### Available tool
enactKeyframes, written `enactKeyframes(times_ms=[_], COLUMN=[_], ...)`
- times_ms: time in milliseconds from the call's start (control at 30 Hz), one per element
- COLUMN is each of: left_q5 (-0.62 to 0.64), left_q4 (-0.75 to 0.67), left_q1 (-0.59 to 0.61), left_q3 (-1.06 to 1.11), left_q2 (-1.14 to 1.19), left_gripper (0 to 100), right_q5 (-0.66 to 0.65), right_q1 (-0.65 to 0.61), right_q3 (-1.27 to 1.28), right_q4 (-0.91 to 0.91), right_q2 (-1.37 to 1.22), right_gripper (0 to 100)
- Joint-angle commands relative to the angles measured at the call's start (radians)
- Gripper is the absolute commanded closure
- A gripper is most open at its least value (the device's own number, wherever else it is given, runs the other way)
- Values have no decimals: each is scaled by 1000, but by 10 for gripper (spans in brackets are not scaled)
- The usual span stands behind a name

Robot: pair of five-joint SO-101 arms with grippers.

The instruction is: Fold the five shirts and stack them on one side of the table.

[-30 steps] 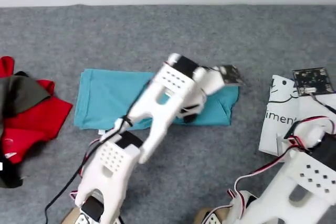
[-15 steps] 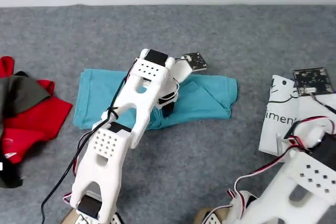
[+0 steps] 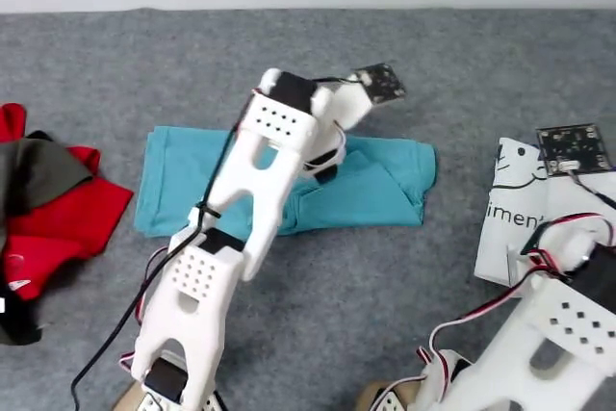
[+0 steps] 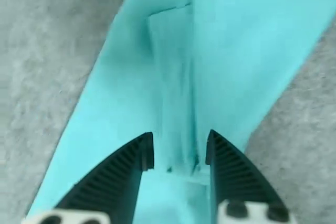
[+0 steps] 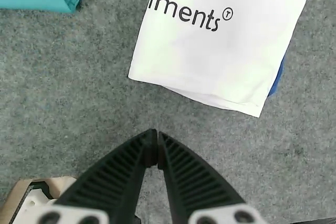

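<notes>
A teal shirt [image 3: 192,180] lies flat across the middle of the grey table, with a creased fold in its right half. My left gripper [image 3: 322,166] hovers low over that fold. In the left wrist view it [image 4: 178,153] is open, and a ridge of teal cloth [image 4: 176,103] runs between its fingers. A white printed shirt [image 3: 510,214] lies folded at the right, on top of a blue one [image 5: 281,74]. My right gripper [image 5: 156,140] is shut and empty above bare table, just short of the white shirt [image 5: 226,40].
A loose heap of red and grey shirts [image 3: 48,209] lies at the table's left edge. The right arm [image 3: 568,324] stands at the front right corner. A pale wall runs along the back of the table.
The left arm swept from the teal shirt's right end towards its middle, then swung slightly back to the right. A fold appeared in the shirt's right half. The right arm kept still.
</notes>
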State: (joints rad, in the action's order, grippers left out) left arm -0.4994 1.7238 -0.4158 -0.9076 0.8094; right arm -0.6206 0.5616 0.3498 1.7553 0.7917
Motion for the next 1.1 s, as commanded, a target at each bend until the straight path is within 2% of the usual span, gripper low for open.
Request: enactKeyframes(times_ms=[0,233,300,400,567,633,733,800,933,1067], left_q5=[14,48,71,126,233,295,376,391,315,259], left_q4=[28,28,29,31,31,31,31,31,18,-54], left_q1=[-14,43,51,64,110,176,315,417,598,717], left_q3=[-12,102,97,61,61,73,163,220,292,320], left_q2=[-66,20,37,-3,-169,-221,-284,-308,-313,-262], left_gripper=[831,835,872,912,912,896,809,790,761,754], right_q5=[9,9,8,5,5,5,5,5,5,5], right_q1=[7,7,7,7,7,7,7,7,5,5], right_q3=[-9,-9,-9,-9,-9,-9,-9,-9,-9,-9], right_q4=[39,39,39,39,39,39,39,39,39,39], right_q2=[24,24,24,24,24,24,24,24,24,24], right_gripper=[990,990,990,990,990,990,990,990,990,990])
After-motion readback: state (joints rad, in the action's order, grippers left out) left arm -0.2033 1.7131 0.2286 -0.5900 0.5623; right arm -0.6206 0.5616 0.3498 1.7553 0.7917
